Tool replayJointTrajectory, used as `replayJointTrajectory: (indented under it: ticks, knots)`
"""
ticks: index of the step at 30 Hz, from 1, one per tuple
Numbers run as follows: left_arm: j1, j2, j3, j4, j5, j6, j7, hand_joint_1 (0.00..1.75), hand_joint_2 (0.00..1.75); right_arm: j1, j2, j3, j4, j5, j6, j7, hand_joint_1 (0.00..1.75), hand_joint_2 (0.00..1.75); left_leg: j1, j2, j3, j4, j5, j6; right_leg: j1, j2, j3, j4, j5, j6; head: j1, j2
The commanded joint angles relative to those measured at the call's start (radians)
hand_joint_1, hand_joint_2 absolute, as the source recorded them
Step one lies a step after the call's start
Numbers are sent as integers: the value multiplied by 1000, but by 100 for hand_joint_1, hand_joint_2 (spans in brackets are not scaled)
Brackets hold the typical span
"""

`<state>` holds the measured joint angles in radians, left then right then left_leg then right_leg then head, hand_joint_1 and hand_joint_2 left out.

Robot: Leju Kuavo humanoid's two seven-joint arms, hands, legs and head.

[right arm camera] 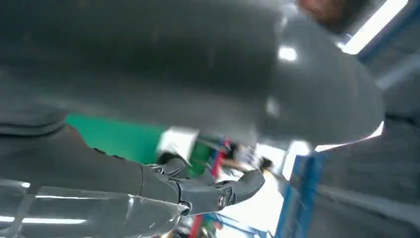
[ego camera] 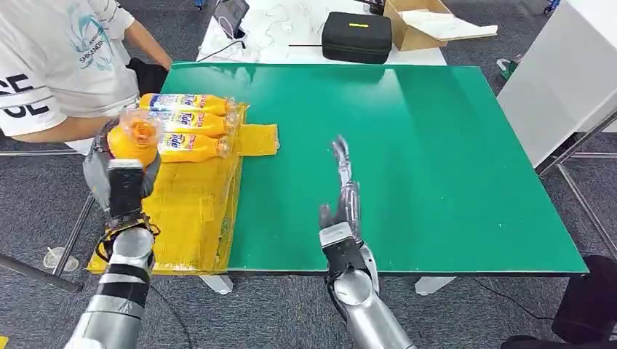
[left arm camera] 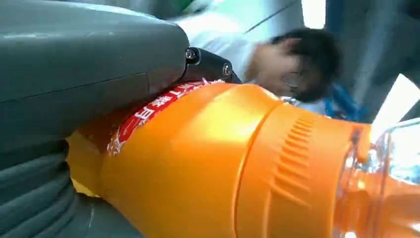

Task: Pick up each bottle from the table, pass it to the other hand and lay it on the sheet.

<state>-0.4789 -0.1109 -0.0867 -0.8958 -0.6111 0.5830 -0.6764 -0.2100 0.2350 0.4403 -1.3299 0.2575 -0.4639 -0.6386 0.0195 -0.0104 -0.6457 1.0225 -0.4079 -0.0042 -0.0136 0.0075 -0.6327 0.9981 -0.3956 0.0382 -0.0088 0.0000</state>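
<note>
Holding the orange bottle (ego camera: pixel 135 139) in its grasp, your left hand (ego camera: pixel 120 174) hovers over the yellow sheet (ego camera: pixel 182 203), bottle axis pointing away from the wrist. Three laid bottles (ego camera: pixel 190 125) lie just beyond it. Your right hand (ego camera: pixel 343 196) is empty, fingers extended, farther off.

Head view: we look forward, down over green table (ego camera: pixel 407 145). Left wrist view: very close behind orange bottle (left arm camera: pixel 223 163), shared with head view. Right wrist view: close, turned, table edge mid-left.

Left hand (ego camera: pixel 124 171) around orange bottle (ego camera: pixel 135 138) above yellow sheet (ego camera: pixel 190 211).
</note>
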Motion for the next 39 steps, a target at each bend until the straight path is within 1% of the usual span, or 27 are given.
replayJointTrajectory:
  ticks: [1, 2, 3, 4, 5, 6, 7, 8, 9, 10, 11, 12, 13, 14, 16, 17, 19, 20, 26, 27, 28, 29, 32, 33, 36, 38, 39]
  knots:
    - [-159, 147, -208, 485, -238, -19, -17, 175, 175, -29, -51, 74, -81, -72, 24, 9, 0, 0, -1, 2, 4, -1, 0, 1, 0, 1, 4, -1, 0, -1, 0, 0]
    - [-159, 147, -208, 485, -238, -19, -17, 175, 175, -29, -51, 74, -81, -72, 24, 9, 0, 0, 0, 4, 10, -3, -1, 2, 1, 2, 9, -3, 0, -2, 0, 0]
    - [-162, 144, -207, 484, -238, -21, -17, 175, 175, -27, -53, 74, -79, -74, 24, 4, 0, 0, 0, 3, 4, -1, -1, 1, 0, 2, 3, -1, 0, -1, 0, 0]
    - [-168, 160, -255, 504, -303, -71, 21, 175, 175, -27, -54, 73, -67, -77, 26, 1, 0, 0, 0, 4, 3, 0, -1, 1, 0, 3, 2, 0, 2, -3, 0, 0]
    - [-153, 173, -272, 505, -331, -85, 21, 175, 175, -22, -55, 70, -55, -92, 44, -1, 0, 0, 0, 5, 5, 0, -1, 1, 1, 3, 4, 0, 1, -4, 0, 0]
    - [-147, 181, -284, 513, -346, -105, 21, 175, 175, -22, -55, 68, -43, -94, 51, -2, 0, 0, 0, 5, 4, 0, -1, 1, 1, 3, 3, 0, 1, -4, 0, 0]
    - [-135, 227, -252, 436, -358, -174, 9, 175, 175, -17, -62, 87, -30, -115, 51, -23, 0, 0, 0, 5, 4, -1, 0, 1, 0, 3, 2, -1, 2, -3, 0, 0]
    - [-125, 183, -263, 498, -371, -150, 17, 175, 175, -27, -56, 72, -25, -118, 63, -12, 0, 0, 0, 4, 6, -1, -1, 1, 1, 3, 5, -1, 1, -4, 0, 0]
    - [-126, 185, -279, 519, -394, -151, 24, 175, 175, -29, -53, 71, -17, -117, 75, -6, 0, 0, 1, 6, 4, -1, -1, 0, 1, 5, 2, -1, 2, -4, 0, 0]
    - [-127, 185, -281, 534, -385, -183, 21, 175, 175, -27, -48, 67, -14, -117, 84, -7, 0, 0, 0, 6, 7, -1, -1, 1, 1, 4, 5, -1, 1, -5, 0, 0]
    - [-124, 186, -282, 537, -385, -191, 22, 175, 175, -28, -47, 68, -12, -115, 87, -6, 0, 0, 0, 4, 5, -1, -1, 1, 1, 3, 4, -1, 1, -4, 0, 0]
    - [-122, 186, -279, 542, -381, -222, 25, 175, 175, -28, -45, 67, -10, -113, 93, -4, 0, 0, 1, 4, 7, -1, -1, 1, 2, 3, 6, -1, 0, -4, 0, 0]
    - [-119, 185, -275, 546, -376, -234, 26, 175, 175, -29, -44, 70, -8, -112, 98, -1, 0, 0, 0, 5, 3, -1, 0, 1, 1, 4, 1, -1, 2, -3, 0, 0]
    - [-117, 185, -272, 548, -369, -258, 25, 175, 175, -30, -43, 72, -5, -110, 105, 4, 0, 0, 0, 5, 5, -1, -1, 1, 1, 4, 4, -1, 1, -4, 0, 0]
    - [-108, 184, -265, 549, -357, -294, 25, 175, 175, -33, -39, 77, 11, -110, 122, 15, 0, 0, 1, 5, 2, -1, 0, 1, 1, 4, 1, -1, 2, -3, 0, 0]
    - [-105, 185, -265, 548, -357, -293, 25, 175, 175, -32, -37, 77, 14, -110, 121, 14, 0, 0, 1, 5, 4, -1, -1, 1, 1, 4, 3, -1, 1, -4, 0, 0]
    - [-103, 184, -267, 554, -358, -310, 29, 175, 175, -33, -34, 79, 25, -111, 127, 16, 0, 0, 1, 5, 3, -1, -1, 1, 1, 4, 2, -1, 1, -4, 0, 0]
    - [-103, 184, -267, 554, -358, -310, 29, 175, 175, -33, -34, 79, 25, -111, 127, 16, 0, 0, 1, 5, 4, -1, -1, 1, 1, 4, 3, -1, 1, -4, 0, 0]
    - [-98, 179, -279, 566, -361, -397, 37, 175, 175, -38, -31, 85, 54, -107, 146, 24, 0, 0, 0, 4, 2, -1, 0, 0, 1, 4, 1, -1, 2, -4, 0, 0]
    - [-101, 181, -282, 570, -359, -417, 38, 157, 175, -41, -30, 86, 64, -107, 150, 25, 0, 0, 1, 5, 8, -2, -2, 1, 2, 4, 7, -2, 1, -5, 0, 0]
    - [-101, 179, -277, 572, -349, -444, 38, 5, 175, -42, -29, 86, 69, -106, 154, 27, 0, 0, 0, 4, 4, -1, -1, 1, 1, 4, 3, -1, 1, -4, 0, 0]
    - [-99, 179, -273, 571, -335, -488, 38, 0, 175, -43, -27, 84, 77, -104, 158, 27, 0, 0, 0, 5, 6, -2, -1, 1, 1, 5, 5, -1, 1, -4, 0, 0]
    - [-96, 181, -272, 571, -325, -522, 39, 0, 175, -43, -26, 81, 85, -103, 162, 28, 0, 0, 0, 4, 4, -1, 0, 1, 1, 4, 3, -1, 2, -3, 0, 0]
    - [-97, 182, -267, 573, -311, -563, 35, 0, 175, -44, -24, 79, 90, -103, 164, 28, 0, 0, 0, 5, 6, -1, -1, 1, 1, 5, 5, -1, 1, -4, 0, 0]
    - [-87, 199, -260, 559, -265, -675, 9, 0, 175, -53, -18, 73, 117, -103, 178, 31, 0, 0, 0, 6, 7, -2, -1, 1, 1, 5, 6, -1, 2, -4, 0, 0]
    - [-88, 206, -263, 560, -260, -697, 1, 0, 175, -55, -17, 72, 123, -108, 187, 33, 0, 0, 0, 3, 6, -2, 0, 0, 0, 3, 6, -1, 2, -4, 0, 0]
    - [-88, 206, -263, 560, -260, -697, 1, 0, 175, -55, -17, 72, 123, -108, 187, 33, 0, 0, 0, 4, 9, -3, 0, 1, 1, 4, 9, -2, 2, -4, 0, 0]
